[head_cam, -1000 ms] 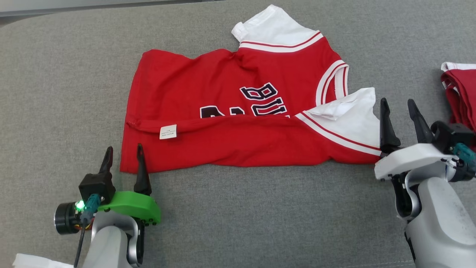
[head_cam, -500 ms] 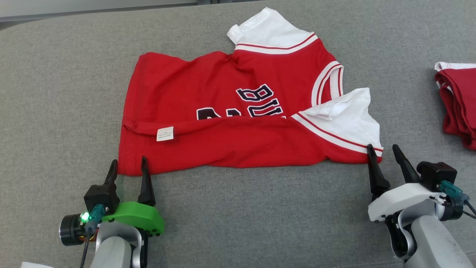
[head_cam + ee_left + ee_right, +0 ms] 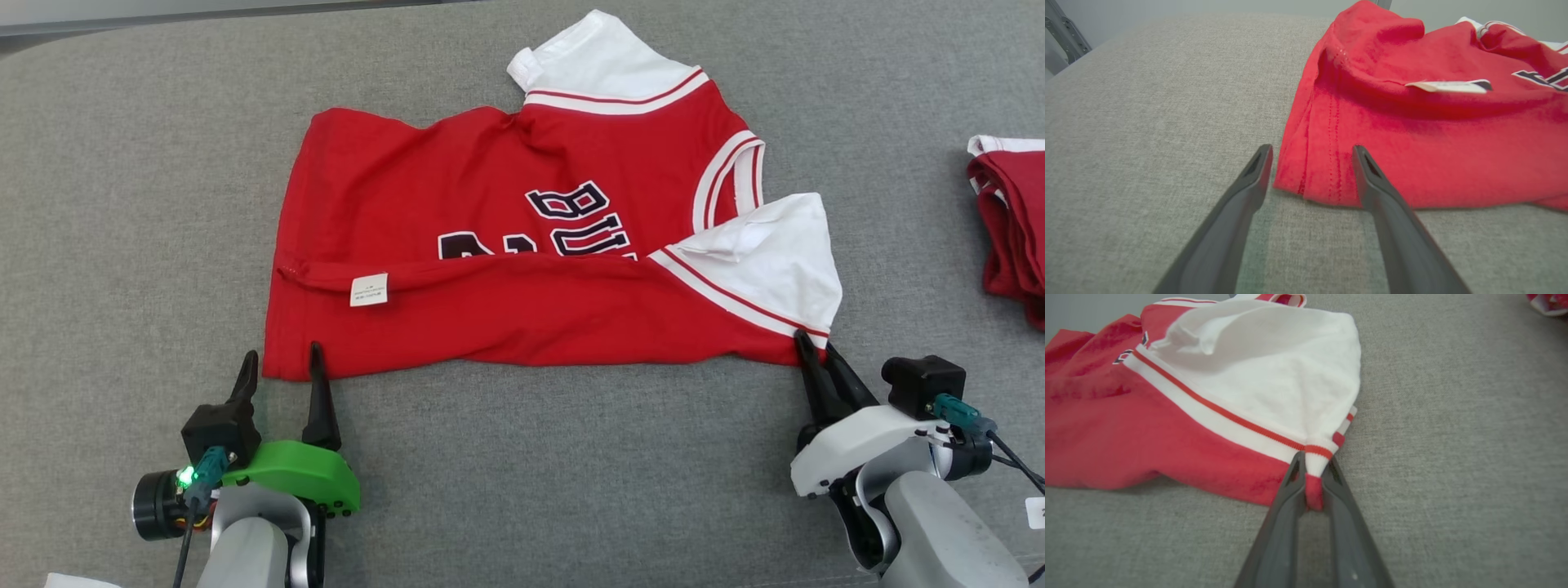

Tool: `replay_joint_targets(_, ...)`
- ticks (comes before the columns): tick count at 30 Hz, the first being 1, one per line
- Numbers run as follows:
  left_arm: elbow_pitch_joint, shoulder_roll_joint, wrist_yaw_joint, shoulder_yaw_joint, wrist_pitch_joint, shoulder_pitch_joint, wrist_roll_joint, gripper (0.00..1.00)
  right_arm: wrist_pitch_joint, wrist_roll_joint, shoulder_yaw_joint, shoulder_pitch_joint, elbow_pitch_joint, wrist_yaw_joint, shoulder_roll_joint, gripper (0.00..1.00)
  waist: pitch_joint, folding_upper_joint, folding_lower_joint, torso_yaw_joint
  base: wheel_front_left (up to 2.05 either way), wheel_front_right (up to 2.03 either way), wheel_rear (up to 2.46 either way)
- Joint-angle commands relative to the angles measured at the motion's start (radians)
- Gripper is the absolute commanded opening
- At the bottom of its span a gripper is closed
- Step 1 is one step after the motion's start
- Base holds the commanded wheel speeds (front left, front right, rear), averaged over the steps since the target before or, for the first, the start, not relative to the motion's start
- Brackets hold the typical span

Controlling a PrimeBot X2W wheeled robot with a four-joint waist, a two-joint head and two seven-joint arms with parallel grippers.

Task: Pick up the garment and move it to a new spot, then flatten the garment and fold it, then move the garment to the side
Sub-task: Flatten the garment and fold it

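Shirt: soft red knit shirt [image 3: 522, 245] with white sleeves, red-striped white trim and dark block lettering; rumpled.
Where: middle of the grey woven cushion [image 3: 122, 204]. Its near edge is folded over part of the lettering, and a small white tag [image 3: 369, 289] sits on the fold.
Direction: long axis runs left to right, hem at the left, neck opening at the right.
Left gripper [image 3: 282, 353]: 2 fingers apart, straddling the near-left hem corner, gripping nothing.
Right gripper [image 3: 816, 341]: 2 fingers pinched on the near-right sleeve [image 3: 775, 253] corner, red-edged cloth bunched between them.
Far right: folded red-and-white cloth [image 3: 1008, 237], well apart.
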Motion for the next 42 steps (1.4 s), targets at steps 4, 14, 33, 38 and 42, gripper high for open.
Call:
replay_joint_targets(4,0.026,0.006,-0.017,-0.004,0.001,-0.016,-0.023,1.00,0.006,0.008,-0.002,-0.001,-0.008,-0.003,-0.017,0.00,0.003,0.0000,0.0000,-0.005,0.00,0.00,0.00)
replay_joint_targets(14,0.071,0.007,-0.044,-0.004,0.001,-0.047,-0.040,0.00,0.004,0.020,-0.031,-0.037,-0.055,-0.003,-0.011,0.00,-0.004,0.0000,0.0000,-0.006,0.00,0.00,0.00)
replay_joint_targets(33,0.039,0.010,-0.047,0.081,0.001,0.210,-0.022,0.00,0.002,0.107,0.003,0.121,0.003,-0.004,-0.062,0.00,-0.295,0.0000,0.0000,0.001,0.00,0.00,0.00)
replay_joint_targets(38,0.049,0.009,-0.039,0.055,0.001,0.273,-0.053,0.00,0.002,0.146,0.050,0.192,-0.001,-0.004,-0.074,0.00,-0.302,0.0000,0.0000,-0.002,0.00,0.00,0.00)
replay_joint_targets(42,0.058,0.008,-0.044,0.025,0.001,0.271,-0.048,1.00,0.002,0.168,0.076,0.203,0.011,-0.003,-0.073,0.17,-0.287,0.0000,0.0000,0.000,0.00,0.00,0.00)
